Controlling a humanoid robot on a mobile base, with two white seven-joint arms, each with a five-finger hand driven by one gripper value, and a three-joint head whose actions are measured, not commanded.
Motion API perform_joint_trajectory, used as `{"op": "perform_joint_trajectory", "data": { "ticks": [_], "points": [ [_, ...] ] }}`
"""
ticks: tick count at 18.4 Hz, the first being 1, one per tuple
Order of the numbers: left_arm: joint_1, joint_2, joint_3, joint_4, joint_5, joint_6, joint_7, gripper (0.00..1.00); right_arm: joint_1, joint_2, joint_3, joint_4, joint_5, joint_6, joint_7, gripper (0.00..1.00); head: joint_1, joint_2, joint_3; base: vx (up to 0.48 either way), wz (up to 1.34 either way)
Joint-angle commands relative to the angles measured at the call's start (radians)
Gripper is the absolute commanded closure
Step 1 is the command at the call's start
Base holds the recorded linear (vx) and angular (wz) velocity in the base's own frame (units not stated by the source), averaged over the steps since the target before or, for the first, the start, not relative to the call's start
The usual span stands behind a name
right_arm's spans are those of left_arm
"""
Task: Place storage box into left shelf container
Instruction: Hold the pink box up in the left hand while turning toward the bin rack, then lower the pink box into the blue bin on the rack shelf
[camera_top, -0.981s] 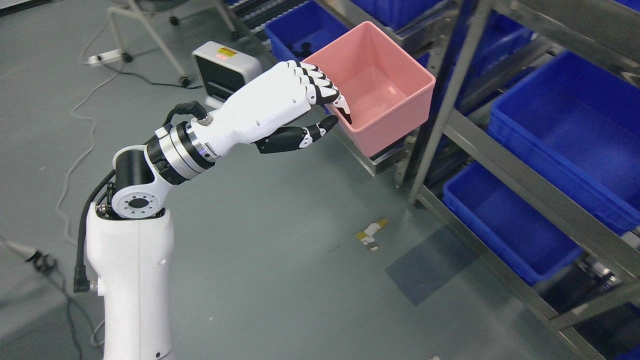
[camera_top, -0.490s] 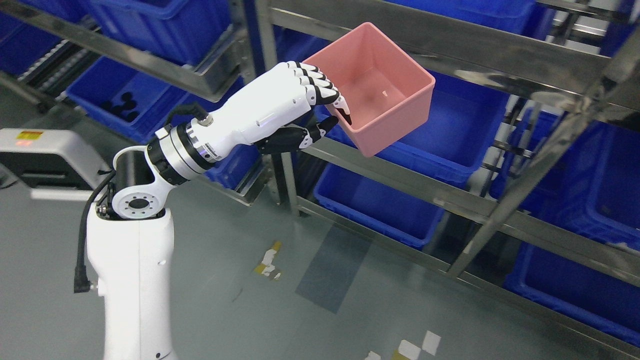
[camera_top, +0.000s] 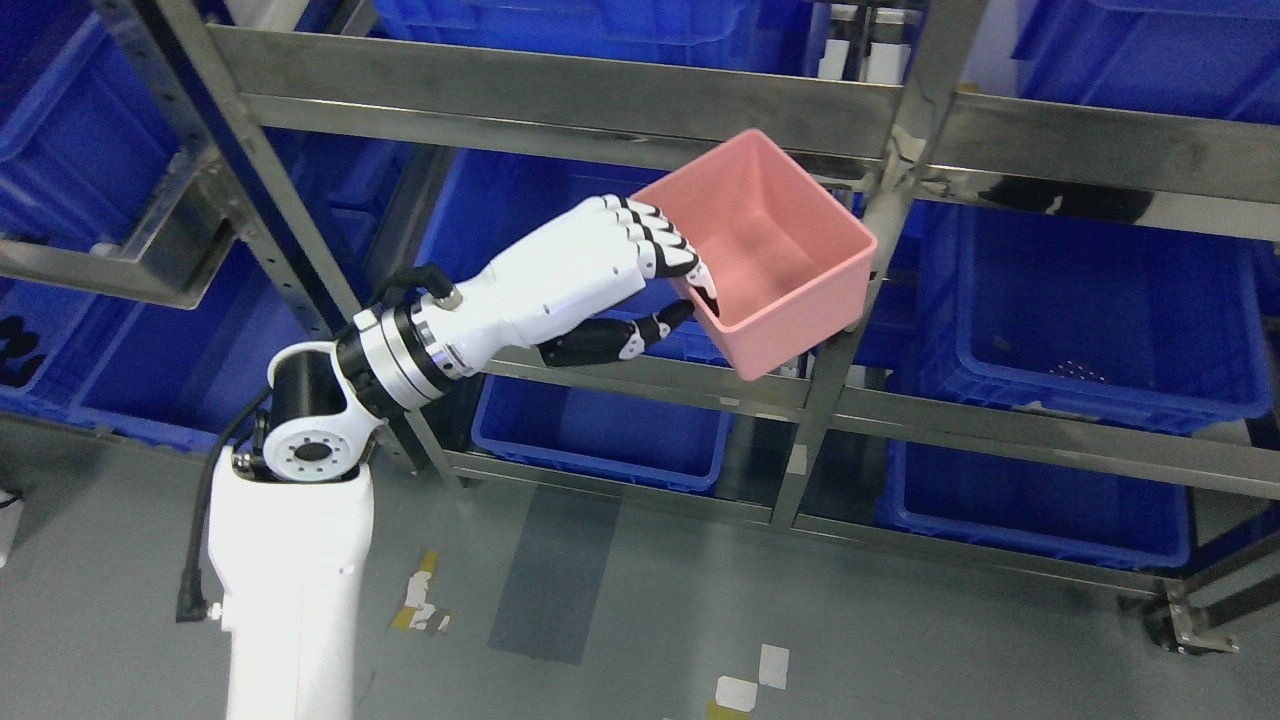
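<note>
At the far left, blue bins (camera_top: 90, 330) are sitting behind the slanted metal posts of a shelf frame (camera_top: 250, 150). The robot's left arm (camera_top: 290, 560) is rising from the lower left of the head view and bending at a black-and-silver wrist toward the middle. Its left hand (camera_top: 590, 275) is gripping the near wall of the pink storage box (camera_top: 775, 250): the white fingers (camera_top: 665, 250) are curling over the rim into the box, while the dark thumb (camera_top: 620, 340) is pressing against the wall from outside and below. The box is being held in the air, tilted, its open top facing up and toward the camera, and nothing is showing inside it. It is hanging in front of the steel shelf rack, just beside the upright post (camera_top: 850, 330) that is dividing the left bay from the right one. Behind the hand, a blue container (camera_top: 500, 200) is occupying the left bay's middle shelf. Further right, a larger blue bin (camera_top: 1100, 320) is filling the right bay, with more blue bins lying on the bottom level above the grey floor (camera_top: 620, 620)
</note>
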Motion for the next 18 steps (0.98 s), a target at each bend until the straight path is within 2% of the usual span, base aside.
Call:
{"op": "perform_joint_trajectory", "data": {
  "ticks": [1, 3, 6, 9, 13, 15, 18],
  "points": [
    [0.120, 0.017, -0.078, 0.004, 0.002, -0.001, -0.003, 0.97, 0.008, -0.017, 0.000, -0.017, -0.003, -0.001, 0.001, 0.00, 0.0000, 0.000, 0.000, 0.019, -0.43],
    [0.126, 0.017, -0.049, 0.012, 0.001, -0.001, -0.003, 0.97, 0.008, -0.017, 0.000, -0.017, -0.003, -0.001, 0.001, 0.00, 0.0000, 0.000, 0.000, 0.020, -0.34],
    [0.207, 0.017, 0.031, 0.044, 0.001, -0.001, -0.005, 0.96, 0.008, -0.017, 0.000, -0.017, -0.003, -0.001, 0.001, 0.00, 0.0000, 0.000, 0.000, 0.022, -0.19],
    [0.207, 0.017, 0.138, 0.131, -0.012, -0.001, -0.005, 0.96, 0.008, -0.017, 0.000, -0.017, -0.003, -0.001, 0.001, 0.00, 0.0000, 0.000, 0.000, 0.001, -0.03],
    [0.119, 0.017, 0.201, 0.279, -0.069, -0.001, -0.005, 0.96, 0.008, -0.017, 0.000, -0.017, -0.003, -0.001, 0.001, 0.00, 0.0000, 0.000, 0.000, -0.003, 0.03],
    [0.065, 0.017, 0.201, 0.331, -0.158, -0.001, -0.005, 0.96, 0.008, -0.017, 0.000, -0.017, -0.003, -0.001, 0.001, 0.00, 0.0000, 0.000, 0.000, 0.000, 0.00],
    [-0.016, 0.017, 0.200, 0.522, -0.316, -0.001, -0.006, 0.96, 0.008, -0.017, 0.000, -0.017, -0.003, -0.001, 0.001, 0.00, 0.0000, 0.000, 0.000, 0.020, -0.13]
  ]
}}
